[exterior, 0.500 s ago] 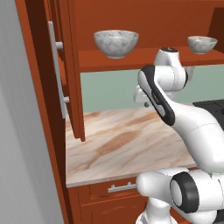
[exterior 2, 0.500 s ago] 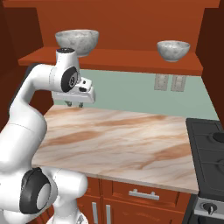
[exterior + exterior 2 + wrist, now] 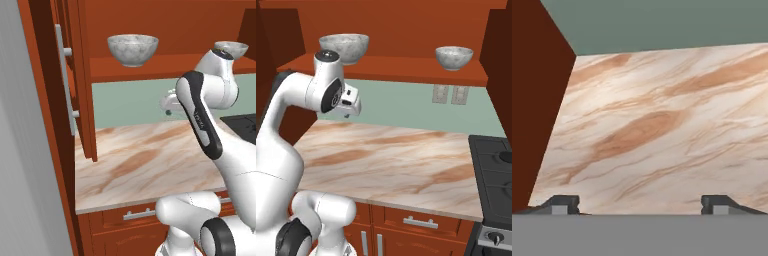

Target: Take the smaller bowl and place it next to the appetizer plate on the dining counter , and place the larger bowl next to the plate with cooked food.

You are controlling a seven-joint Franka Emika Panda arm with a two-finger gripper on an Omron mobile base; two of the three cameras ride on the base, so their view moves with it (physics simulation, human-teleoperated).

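Two marbled grey-white bowls stand on the red-brown shelf (image 3: pixel 391 64) above the wall counter. The larger bowl (image 3: pixel 132 49) (image 3: pixel 344 47) is at the shelf's left. The smaller bowl (image 3: pixel 454 56) (image 3: pixel 235 48) is at its right, partly behind my arm in the left base view. My gripper (image 3: pixel 348 114) (image 3: pixel 169 111) (image 3: pixel 639 205) hangs below the shelf, under the larger bowl and apart from it, pointing down at the veined countertop (image 3: pixel 662 125). Its jaws are open with nothing between them. The dining counter and both plates are out of view.
An open cabinet door (image 3: pixel 82 80) with a grey handle juts out at the counter's left end. A black stove (image 3: pixel 496 175) borders the counter on the right. Two wall outlets (image 3: pixel 450 94) sit on the green backsplash. Drawers run below the counter's front edge.
My arm's upper wrist joint has risen and swung a little away from the shelf. The hand stays at about the same spot, jaws still open. The bowls have not moved.
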